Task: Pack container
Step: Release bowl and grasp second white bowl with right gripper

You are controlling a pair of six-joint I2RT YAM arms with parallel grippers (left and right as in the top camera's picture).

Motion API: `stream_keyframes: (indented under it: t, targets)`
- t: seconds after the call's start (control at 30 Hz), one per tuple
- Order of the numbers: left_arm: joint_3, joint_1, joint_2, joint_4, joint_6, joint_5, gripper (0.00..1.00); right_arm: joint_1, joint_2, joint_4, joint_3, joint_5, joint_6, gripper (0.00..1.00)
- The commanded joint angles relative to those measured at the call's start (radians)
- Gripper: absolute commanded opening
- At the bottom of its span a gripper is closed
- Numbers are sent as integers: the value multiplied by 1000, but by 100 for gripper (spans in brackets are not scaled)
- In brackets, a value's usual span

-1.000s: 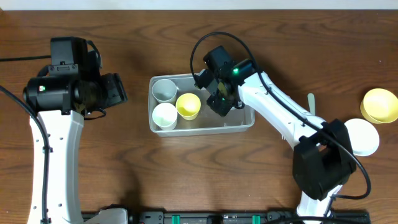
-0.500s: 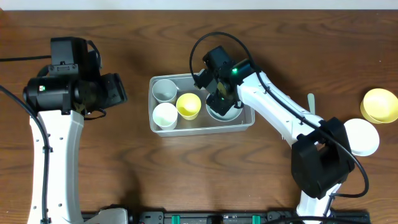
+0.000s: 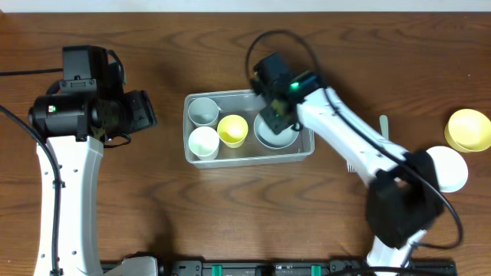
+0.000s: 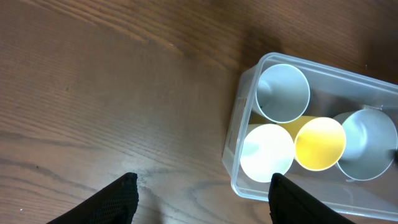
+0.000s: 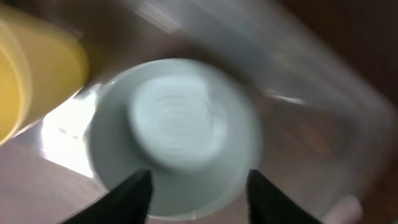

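The clear container (image 3: 247, 157) lies mid-table. It holds a grey-blue cup (image 3: 202, 110), a white cup (image 3: 203, 142), a yellow cup (image 3: 232, 130) and a pale grey-blue bowl (image 3: 276, 136) at its right end. My right gripper (image 3: 274, 113) hovers over that bowl's far side. In the blurred right wrist view its fingers stand apart, so the right gripper (image 5: 199, 196) is open above the bowl (image 5: 180, 130), with the yellow cup (image 5: 37, 81) at left. My left gripper (image 4: 202, 199) is open over bare wood, left of the container (image 4: 238, 137).
A yellow bowl (image 3: 469, 129) and a white bowl (image 3: 446, 169) sit at the table's right edge. A pale utensil (image 3: 383, 127) lies between them and the container. My left arm (image 3: 73, 115) stands at the left.
My right gripper has gone from shut to open and let go of the grey-blue bowl, which now rests in the container's right end. The gripper has drawn back slightly. The left arm is still.
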Motion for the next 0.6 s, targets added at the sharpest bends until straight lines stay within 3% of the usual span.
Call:
stream_keyframes:
  t: [0.0,0.1,0.27,0.4,0.57]
  targets:
    - [-5,4,0,-4,-5,10,68,-102,-190,-16,46,109,248,58]
    - [-5,4,0,-4,-5,10,68,-237,-296,-93,46,109,400,59]
    - [-5,4,0,-4,-5,10,68,-494,-358,-247,45,103,552,72]
    - [-5,4,0,-4,-5,10,68,-698,-356,-295,0,60,577,80]
    - [-5,4,0,-4,-5,10,68,-887,-355,-205,-153,10,548,82]
